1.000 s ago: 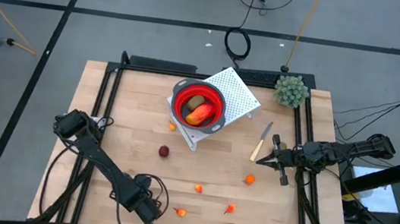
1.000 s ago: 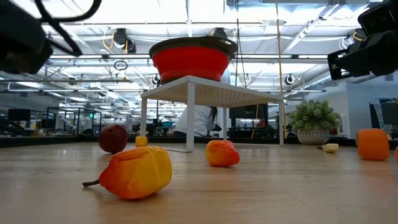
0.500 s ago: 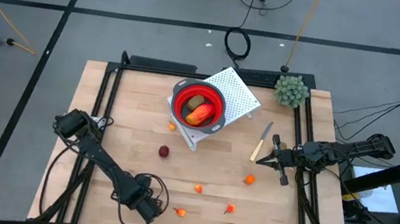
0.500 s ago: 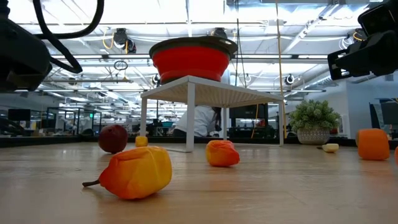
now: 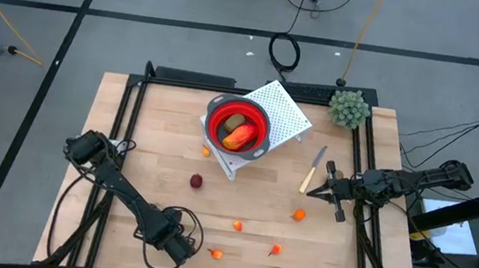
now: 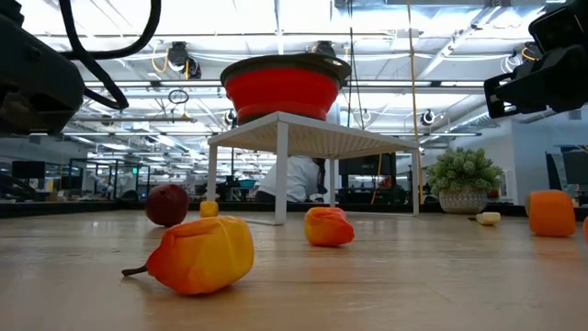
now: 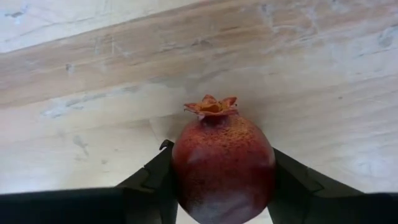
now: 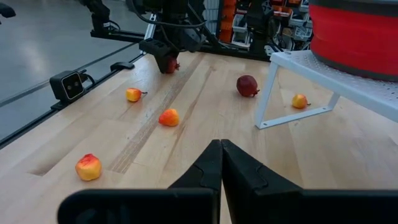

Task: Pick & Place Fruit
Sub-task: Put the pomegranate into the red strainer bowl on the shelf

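One dark red pomegranate-like fruit [image 7: 222, 165] sits right between the fingers of my left gripper [image 7: 222, 186], low at the near edge of the table [image 5: 156, 142]; both dark fingers [image 7: 152, 180] press against its sides, so I read the jaws as partly closed and clamped on it, with the little orange crown pointing away from the wrist. From the right wrist view I can see that same fruit [image 8: 169, 65] tucked under the left gripper [image 8: 166, 59] far across the boards. Just beside the left gripper lies a tiny orange piece [image 5: 216, 254], and a little farther out are two more small orange bits [image 5: 237, 226] [image 5: 276, 248]. Another dark red ball [image 5: 196, 181] lies well beyond the left gripper toward the middle of the table. Farther still, a red bowl [image 5: 220, 113] stands on a white perforated stand [image 5: 284, 110], holding a brown oval [image 5: 235, 121] and a longer red-and-yellow piece [image 5: 240, 136]. My right gripper [image 5: 327, 187] waits at the right side of the table, its fingers [image 8: 211, 163] pressed together and holding nothing, with an orange fruit [image 5: 299, 215] near it and a pale-handled knife [image 5: 312, 170] just beside it. A green bushy plant [image 5: 349, 108] stands at the far right corner.
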Controlling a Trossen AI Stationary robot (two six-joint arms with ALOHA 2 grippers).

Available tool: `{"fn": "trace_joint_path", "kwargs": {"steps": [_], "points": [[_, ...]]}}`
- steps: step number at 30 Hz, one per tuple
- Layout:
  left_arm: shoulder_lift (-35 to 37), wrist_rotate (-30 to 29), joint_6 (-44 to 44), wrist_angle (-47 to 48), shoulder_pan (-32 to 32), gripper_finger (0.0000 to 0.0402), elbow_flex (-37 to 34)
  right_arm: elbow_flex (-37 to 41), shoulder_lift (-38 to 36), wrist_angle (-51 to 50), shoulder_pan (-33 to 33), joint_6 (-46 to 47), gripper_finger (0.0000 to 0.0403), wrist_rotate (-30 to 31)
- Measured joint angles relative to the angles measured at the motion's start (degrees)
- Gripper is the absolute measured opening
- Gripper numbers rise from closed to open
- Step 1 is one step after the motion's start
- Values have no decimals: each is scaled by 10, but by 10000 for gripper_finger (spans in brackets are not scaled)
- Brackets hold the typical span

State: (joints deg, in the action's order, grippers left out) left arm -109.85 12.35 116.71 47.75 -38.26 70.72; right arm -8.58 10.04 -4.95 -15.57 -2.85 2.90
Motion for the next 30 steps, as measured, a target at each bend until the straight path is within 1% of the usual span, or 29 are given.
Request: {"fn": "trace_joint_path", "kwargs": {"steps": [3,5,6,10,13,15,17,20,26,30], "points": [[14,-5,-12,-3,2,169,4,0,0,0,0,0,0,0],[32,-29,-22,-11,3,177,10,0,0,0,0,0,0,0],[42,-52,-31,-17,4,182,14,0,0,0,0,0,0,0],[83,-195,-88,-50,3,192,27,0,0,0,0,1,0,0],[114,-306,-165,-108,3,189,27,0,0,0,0,2,0,0],[128,-364,-236,-156,4,182,27,0,0,0,0,2,0,0],[138,-403,-303,-203,4,175,27,0,0,0,0,2,0,0],[145,-428,-404,-280,7,173,28,0,0,0,0,2,0,0],[145,-435,-591,-448,10,190,28,0,0,0,0,2,0,0],[145,-439,-698,-550,16,182,27,0,0,0,0,2,0,0]]}}
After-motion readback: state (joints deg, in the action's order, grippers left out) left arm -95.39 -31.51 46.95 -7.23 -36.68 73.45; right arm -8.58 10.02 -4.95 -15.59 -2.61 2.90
